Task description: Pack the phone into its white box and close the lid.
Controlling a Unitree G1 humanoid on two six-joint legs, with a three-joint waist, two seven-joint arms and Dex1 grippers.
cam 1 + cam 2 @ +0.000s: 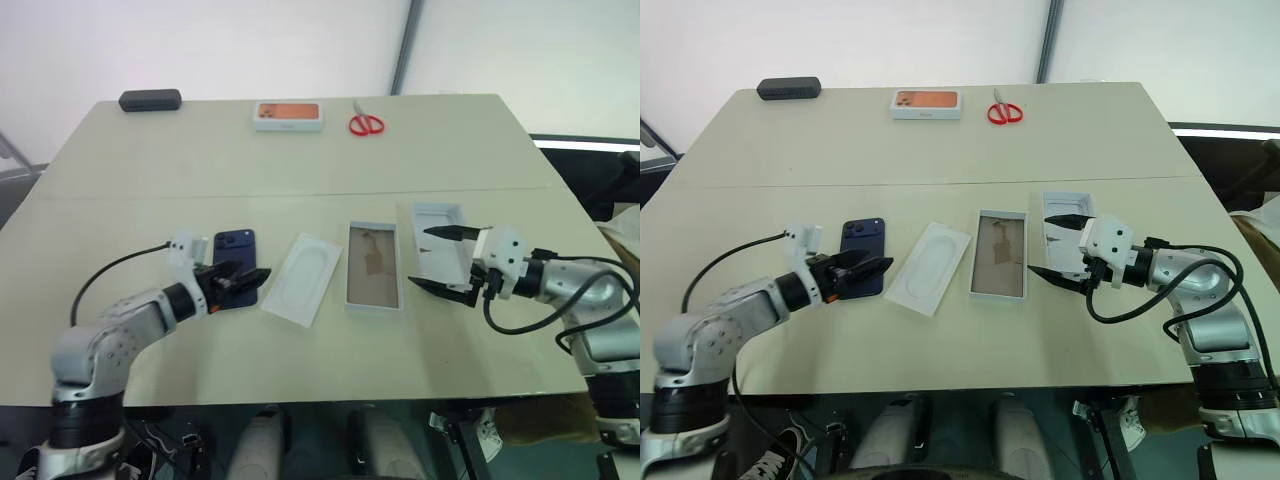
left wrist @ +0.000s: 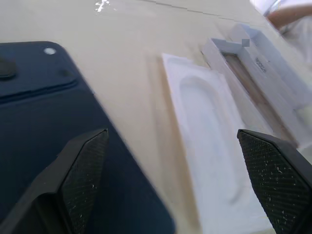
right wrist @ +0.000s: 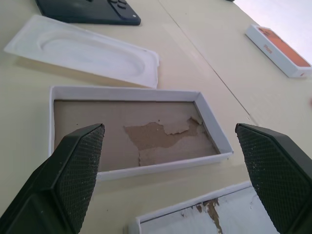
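Insert pickup is the step in hand — the slim navy handset lies flat on the table (image 1: 300, 160) directly under the left gripper (image 1: 872, 270), whose fingers stand wide and empty. Pinch the white insert's long edges squarely. Beyond its tips lies the white insert (image 1: 302, 278), then the white box (image 1: 373, 268). The right gripper (image 1: 440, 258), equally wide, hovers over the lid (image 1: 440, 222) — no rush there.

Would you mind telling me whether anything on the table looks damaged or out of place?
The white box has a torn inner floor: the brownish lining is peeled in a ragged patch near one end. The lid beside it shows similar scuffed, torn spots inside. The thin white insert lies askew between the phone and the box.
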